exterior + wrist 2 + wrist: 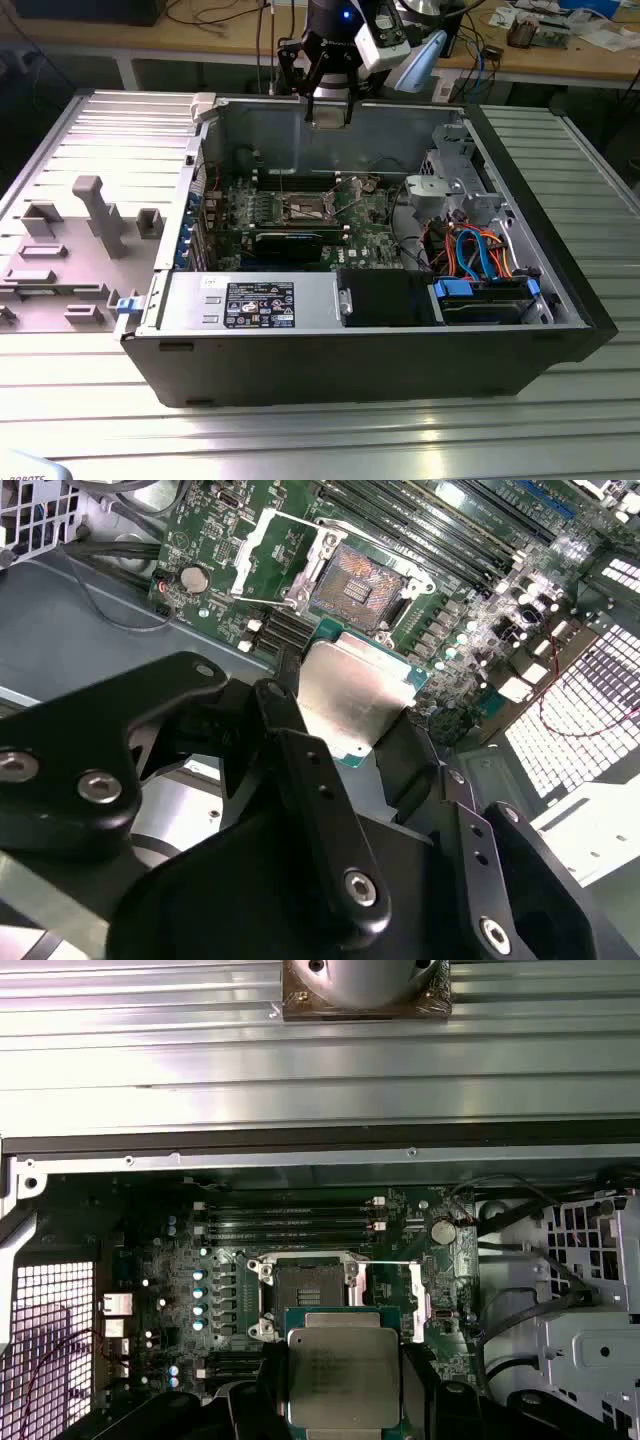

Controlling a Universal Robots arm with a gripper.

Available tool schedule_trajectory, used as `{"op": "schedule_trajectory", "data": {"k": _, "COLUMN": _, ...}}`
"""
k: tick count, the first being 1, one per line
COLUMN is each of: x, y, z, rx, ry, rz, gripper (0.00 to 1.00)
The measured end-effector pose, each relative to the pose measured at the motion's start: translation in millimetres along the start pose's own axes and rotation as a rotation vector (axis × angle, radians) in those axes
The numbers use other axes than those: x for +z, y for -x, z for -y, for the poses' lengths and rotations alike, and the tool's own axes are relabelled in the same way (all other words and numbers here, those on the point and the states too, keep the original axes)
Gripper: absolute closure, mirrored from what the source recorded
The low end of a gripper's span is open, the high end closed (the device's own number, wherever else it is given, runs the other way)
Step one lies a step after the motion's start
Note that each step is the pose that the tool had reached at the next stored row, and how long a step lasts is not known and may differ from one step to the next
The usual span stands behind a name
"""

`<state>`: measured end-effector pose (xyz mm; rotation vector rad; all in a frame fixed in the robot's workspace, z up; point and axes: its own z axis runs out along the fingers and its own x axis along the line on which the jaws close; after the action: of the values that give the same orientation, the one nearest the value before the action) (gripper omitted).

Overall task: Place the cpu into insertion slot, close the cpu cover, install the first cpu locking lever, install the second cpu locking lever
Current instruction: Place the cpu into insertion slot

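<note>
My gripper (328,98) hangs above the back wall of the open computer case, shut on the cpu (329,110). In both wrist views the cpu (350,695) (340,1375) is a flat silver square on a green base, pinched at two opposite edges by the black fingers (290,695). The insertion slot (305,1295) (360,575) (305,208) lies bare on the green board below, its dark centre showing. The cpu cover (268,558) (418,1300) is swung open beside the slot, and thin wire levers stand raised around it.
A long black graphics card (290,243) lies in front of the slot, and memory slots (290,1222) run behind it. A power supply (250,303) and a drive cage with coloured cables (480,255) fill the case front and right. A grey fixture plate (70,240) sits outside, left.
</note>
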<state>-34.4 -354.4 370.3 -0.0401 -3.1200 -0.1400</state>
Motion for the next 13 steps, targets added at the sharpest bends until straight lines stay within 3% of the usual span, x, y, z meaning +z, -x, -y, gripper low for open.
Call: {"op": "schedule_trajectory", "data": {"k": 13, "x": 0.0, "y": 0.0, "z": 0.0, "rx": 0.000, "ry": 0.0000, "rz": 0.0000, "gripper": 0.46}}
